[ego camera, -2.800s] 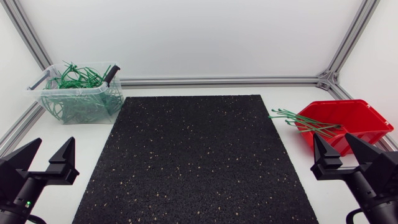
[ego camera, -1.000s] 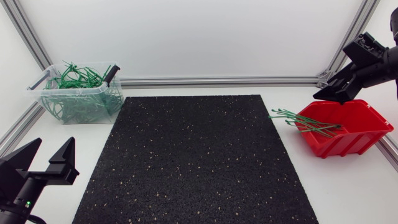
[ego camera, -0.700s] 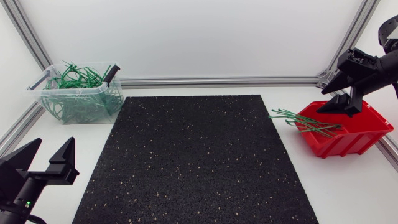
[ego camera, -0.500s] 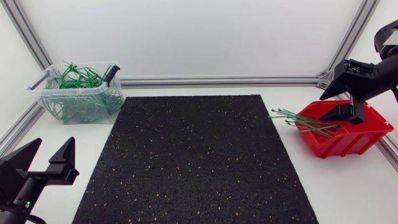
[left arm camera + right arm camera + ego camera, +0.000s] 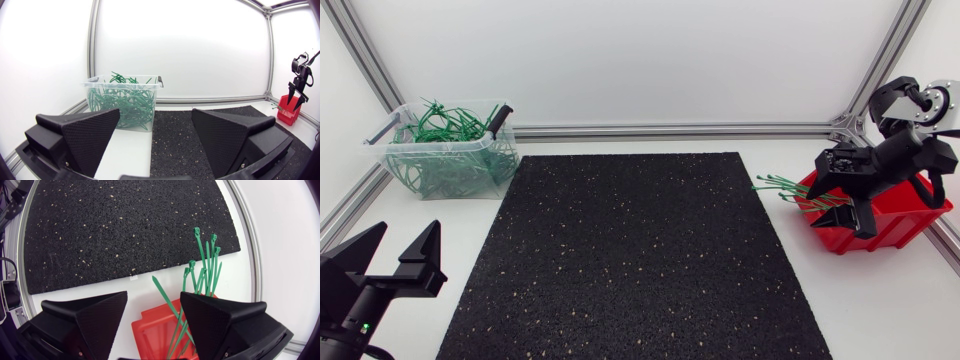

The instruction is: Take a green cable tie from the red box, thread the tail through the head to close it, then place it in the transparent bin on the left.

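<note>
Green cable ties (image 5: 204, 277) lie beneath the right claw (image 5: 153, 298), spread wide and empty.

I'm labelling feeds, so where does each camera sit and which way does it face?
Head view: above the table, looking down at the mat; left gripper and right gripper both show.
Left wrist view: low, looking across at the transparent bin; its open fingers show.
Right wrist view: above the red box, looking down on cable ties; its open fingers show.
Shared: all show the red box.
</note>
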Motion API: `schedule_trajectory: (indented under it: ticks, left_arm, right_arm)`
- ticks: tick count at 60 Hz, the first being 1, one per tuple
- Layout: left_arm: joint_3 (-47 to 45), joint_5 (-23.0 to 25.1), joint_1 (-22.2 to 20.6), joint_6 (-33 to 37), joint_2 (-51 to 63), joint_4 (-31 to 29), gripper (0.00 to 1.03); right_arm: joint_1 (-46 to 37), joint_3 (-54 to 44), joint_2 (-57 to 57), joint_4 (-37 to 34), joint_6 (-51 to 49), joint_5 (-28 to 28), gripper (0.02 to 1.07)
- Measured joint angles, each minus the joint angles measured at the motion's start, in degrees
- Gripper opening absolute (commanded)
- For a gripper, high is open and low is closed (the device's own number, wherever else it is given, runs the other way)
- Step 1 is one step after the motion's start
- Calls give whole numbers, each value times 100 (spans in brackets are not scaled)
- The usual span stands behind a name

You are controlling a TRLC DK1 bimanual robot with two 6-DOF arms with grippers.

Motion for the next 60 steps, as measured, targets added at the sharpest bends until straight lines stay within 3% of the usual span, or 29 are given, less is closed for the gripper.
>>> schedule_trajectory:
  ticks: [20,28,45,53,56,60]
  left_arm:
    - [0,0,0,0,0,-2,100]
    - [0,0,0,0,0,-2,100]
    - [0,0,0,0,0,-2,100]
    - [0,0,0,-2,0,-2,100]
    - [0,0,0,0,0,-2,100]
    - [0,0,0,0,0,-4,100]
  right_arm:
    - [0,-125,0,363,-42,103,59]
    - [0,-166,0,387,-90,107,44]
    - [37,-326,120,649,-149,229,43]
    - [37,-354,188,776,-146,234,36]
    - [37,-354,195,793,-149,236,26]
    - [37,-354,199,798,-149,236,23]
